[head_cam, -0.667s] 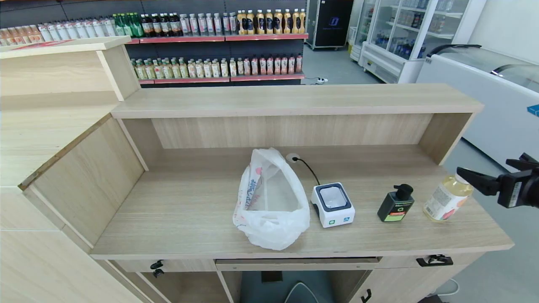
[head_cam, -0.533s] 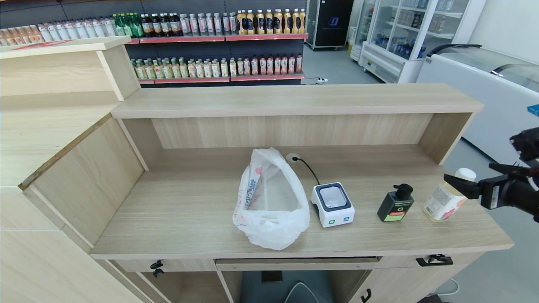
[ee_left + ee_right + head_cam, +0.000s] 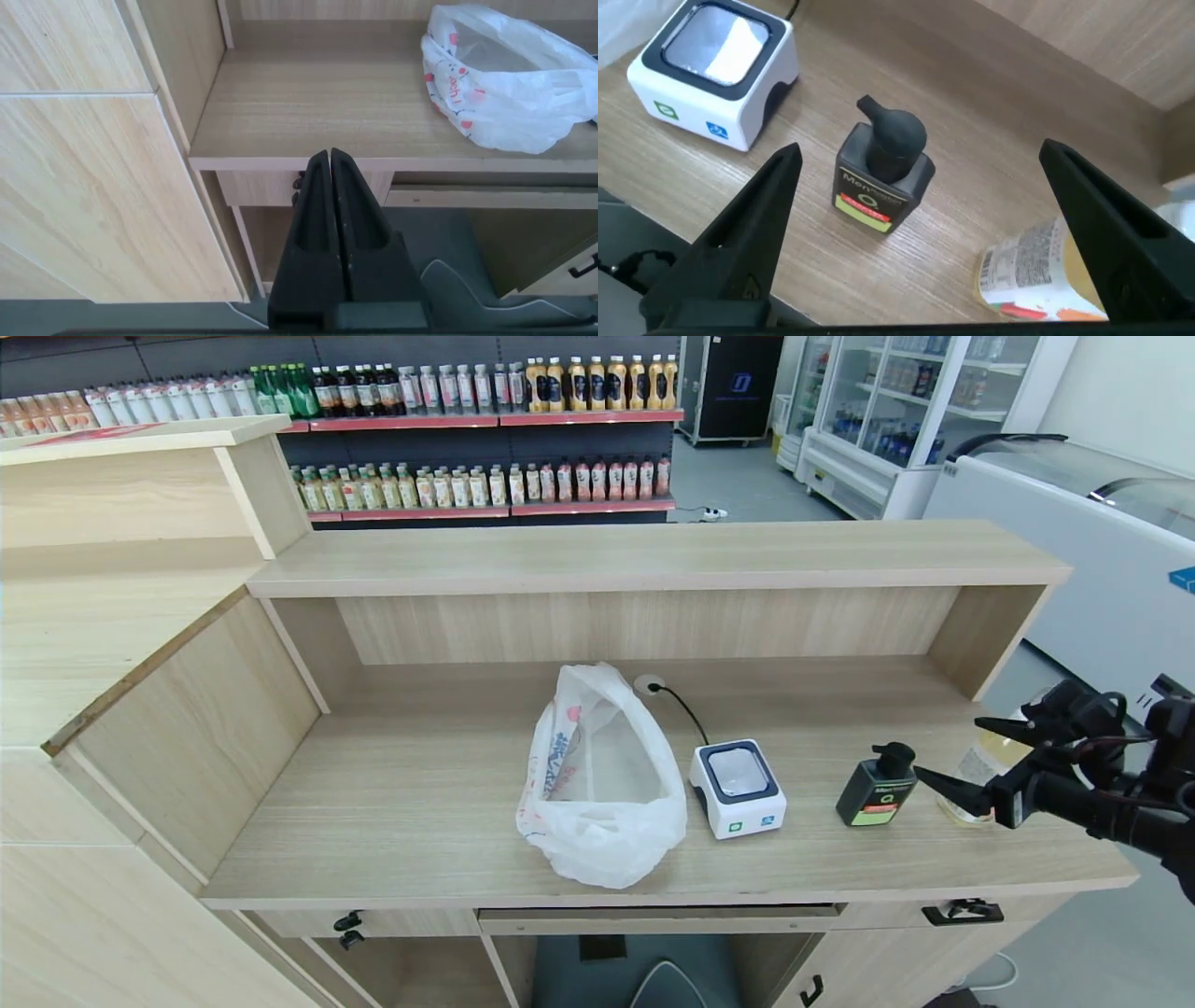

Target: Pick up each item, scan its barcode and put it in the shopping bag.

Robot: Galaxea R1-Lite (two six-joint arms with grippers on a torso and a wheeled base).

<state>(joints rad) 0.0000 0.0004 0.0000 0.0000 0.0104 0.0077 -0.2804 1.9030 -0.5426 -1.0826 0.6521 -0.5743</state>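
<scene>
A white plastic shopping bag lies open mid-counter, with the white barcode scanner just to its right. Further right stand a black pump bottle and a clear bottle of yellow liquid, the latter partly hidden by my right gripper. That gripper is open, hovering above the counter between the two bottles. In the right wrist view its fingers spread wide on either side of the black pump bottle, with the scanner and yellow bottle nearby. My left gripper is shut and empty, below the counter's front edge, with the bag off to one side.
The wooden counter has a raised back shelf and side walls. The scanner's black cable runs to a hole at the back. Drink shelves and fridges stand far behind. Bare counter lies left of the bag.
My right gripper has swung left and down from beside the yellow bottle's cap to in front of it, nearer the black pump bottle. The items have not moved.
</scene>
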